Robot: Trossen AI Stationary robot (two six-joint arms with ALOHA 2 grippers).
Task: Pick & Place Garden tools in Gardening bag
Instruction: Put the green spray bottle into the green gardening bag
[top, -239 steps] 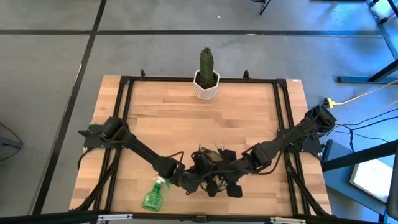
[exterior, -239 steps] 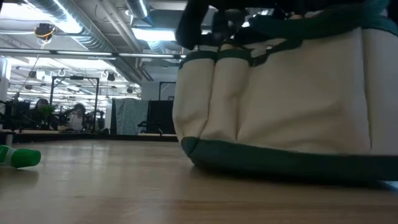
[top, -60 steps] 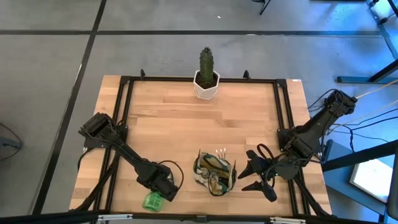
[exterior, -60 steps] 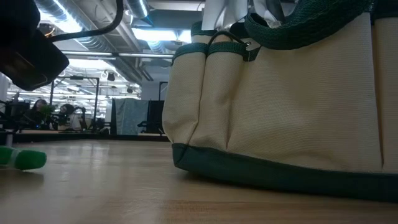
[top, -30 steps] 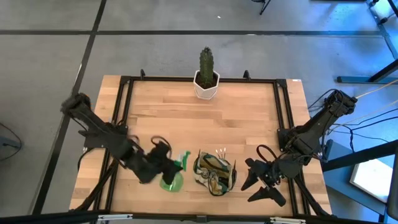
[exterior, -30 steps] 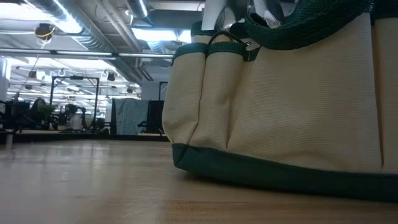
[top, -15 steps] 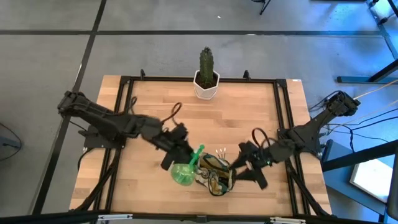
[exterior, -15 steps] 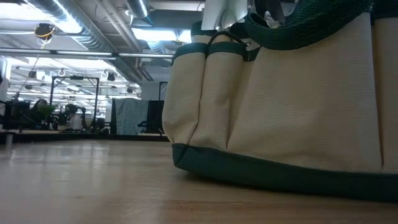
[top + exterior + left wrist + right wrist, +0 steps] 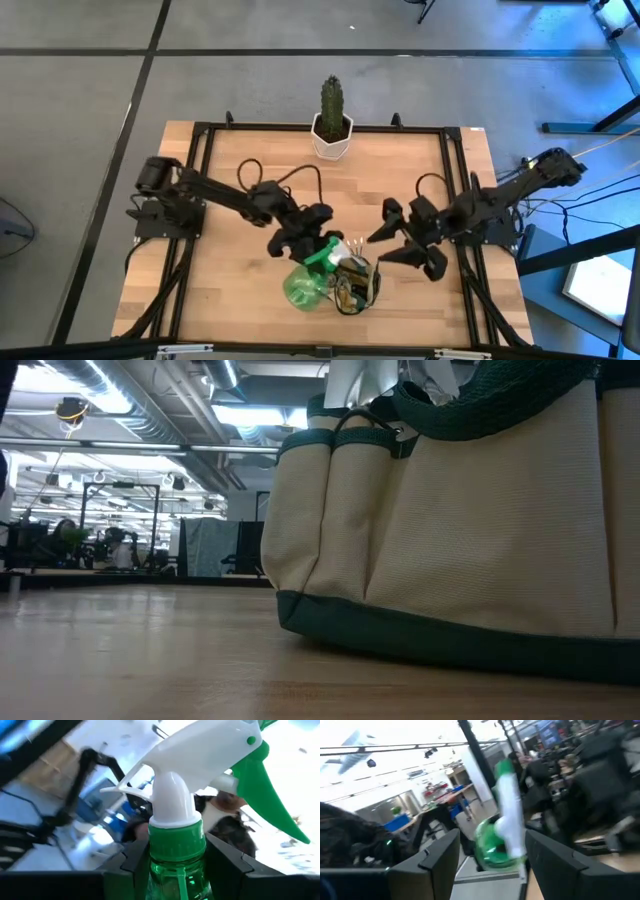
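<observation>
The left tool (image 9: pixel 308 243) is clamped on the neck of the green spray bottle (image 9: pixel 303 283), carried just beside the gardening bag (image 9: pixel 350 280) already holding tools, while the right tool (image 9: pixel 400 240) hangs open nearby; likely only this drop remains.

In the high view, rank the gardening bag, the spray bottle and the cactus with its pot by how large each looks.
1. Cactus with its pot: looks largest, mainly by its tall stem.
2. Gardening bag and spray bottle: too close to rank; the bottle, shut in the left gripper, is raised toward the camera and covers part of the bag.
</observation>
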